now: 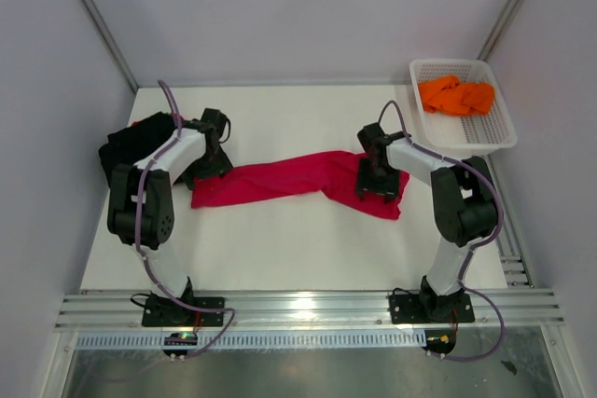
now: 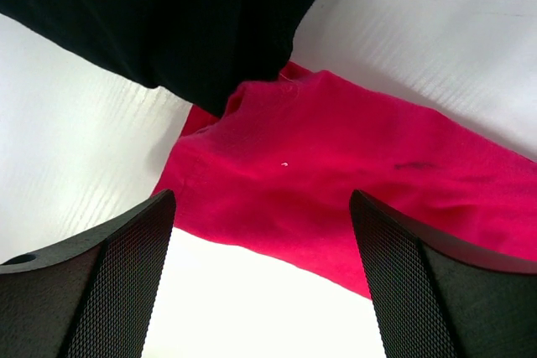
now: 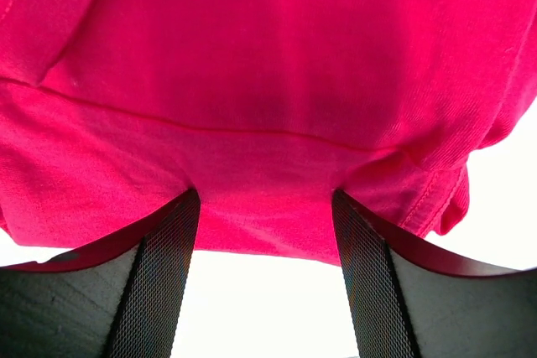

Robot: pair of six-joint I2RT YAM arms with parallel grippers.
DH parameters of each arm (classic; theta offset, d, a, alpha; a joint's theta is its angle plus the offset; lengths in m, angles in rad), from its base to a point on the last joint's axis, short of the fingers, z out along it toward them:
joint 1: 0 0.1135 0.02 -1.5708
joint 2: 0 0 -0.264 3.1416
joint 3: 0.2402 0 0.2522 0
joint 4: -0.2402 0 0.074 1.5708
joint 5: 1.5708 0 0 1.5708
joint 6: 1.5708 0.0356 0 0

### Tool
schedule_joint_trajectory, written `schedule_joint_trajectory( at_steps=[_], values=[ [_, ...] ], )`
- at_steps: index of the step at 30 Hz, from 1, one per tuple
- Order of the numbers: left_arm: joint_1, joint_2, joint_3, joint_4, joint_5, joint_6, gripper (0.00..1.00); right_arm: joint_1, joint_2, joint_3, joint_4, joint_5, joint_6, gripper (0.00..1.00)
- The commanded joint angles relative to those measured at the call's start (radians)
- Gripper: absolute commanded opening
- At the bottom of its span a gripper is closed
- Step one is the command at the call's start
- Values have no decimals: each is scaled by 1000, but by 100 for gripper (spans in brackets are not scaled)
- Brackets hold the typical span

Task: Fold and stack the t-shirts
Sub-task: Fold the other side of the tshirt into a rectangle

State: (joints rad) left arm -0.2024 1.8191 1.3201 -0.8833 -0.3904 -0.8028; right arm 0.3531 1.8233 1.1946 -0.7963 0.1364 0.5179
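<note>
Crimson tee lies strung out on the table, down-left of the basket. It's twisted thin at its middle, not flat.

Risks, as I judge them:
- W/ that twist in it, any fold prob. comes out lumpy & the stack won't sit square. Pulling the two ends unevenly could tighten the twist instead of clearing it.
- The end nearest the basket is bunched, w/ a hem doubled over. A pinch there may catch one layer only, & the rest sags or slips out.
- At the end farthest from the basket, the black tee overlaps the crimson corner. A grab there could take both cloths & drag the black one along.
- Orange tees sit inside the basket, well apart from all this, so no trouble there.

Rel. to the grippers:
- R gripper is right on the basket-side end, low over it. Jaws are spread & the hem runs across the fingertips. Nothing is pinched that I can see, so it's released.
- L gripper hovers over the end away from the basket, jaws wide & empty. The crimson edge shows btwn them, w/ the black tee just beyond.

Neither gripper holds the tee.
</note>
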Motion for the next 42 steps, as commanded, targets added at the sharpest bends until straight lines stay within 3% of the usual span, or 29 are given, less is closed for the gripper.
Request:
schedule_joint_trajectory(
  at_steps=[1, 15, 35, 42],
  values=[
    [4, -1, 7, 14, 28, -6, 87, -14, -35, -12, 29, -18, -21, 69],
    [38, 6, -44, -25, 7, -36, 87, -132, -35, -96, 60, -44, -48, 69],
    [38, 55, -98, 29, 70, -56, 87, -135, -4, -142, 115, -95, -47, 69],
    [46, 52, -101, -12, 25, -64, 87, -147, 7, -135, 100, -103, -44, 69]
  ],
)
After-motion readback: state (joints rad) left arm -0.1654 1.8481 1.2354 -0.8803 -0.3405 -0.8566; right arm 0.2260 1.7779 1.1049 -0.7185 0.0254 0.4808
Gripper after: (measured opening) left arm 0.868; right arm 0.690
